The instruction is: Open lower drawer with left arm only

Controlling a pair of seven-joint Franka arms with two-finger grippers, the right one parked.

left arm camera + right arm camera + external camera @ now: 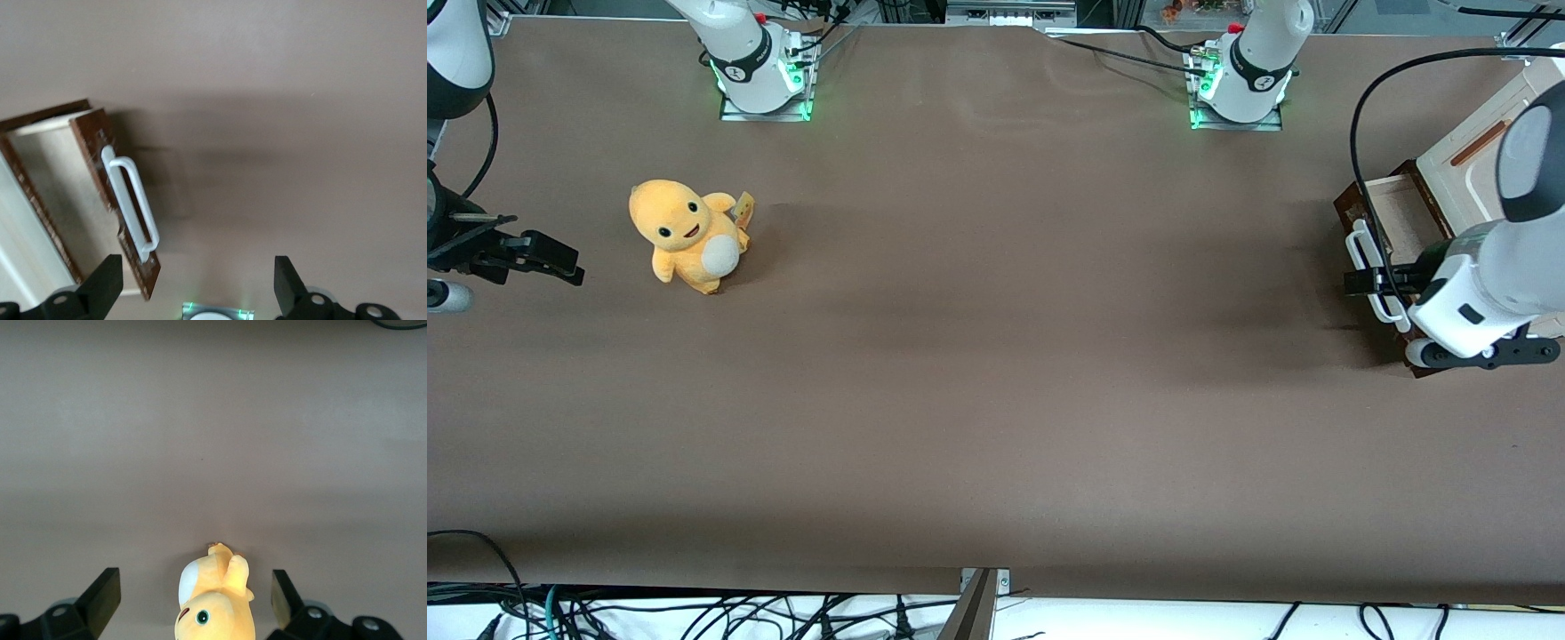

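Note:
The lower drawer [1399,220] is a dark brown wooden drawer at the working arm's end of the table. It stands pulled partway out, and its pale plywood inside shows. Its white bar handle [1363,260] is on its front. In the left wrist view the drawer [53,193] and the handle [130,203] also show. The left arm [1489,284] reaches over the drawer's front. Its gripper [1371,281] is at the handle. In the left wrist view the gripper [197,283] is open wide, its fingers [107,280] hold nothing, and one end of the handle lies just inside them.
A cream panel with an orange-brown bar [1478,142] sits above the drawer. A yellow plush toy [689,236] stands toward the parked arm's end of the table and also shows in the right wrist view [210,603]. Two arm bases [765,67] [1245,76] stand farthest from the front camera.

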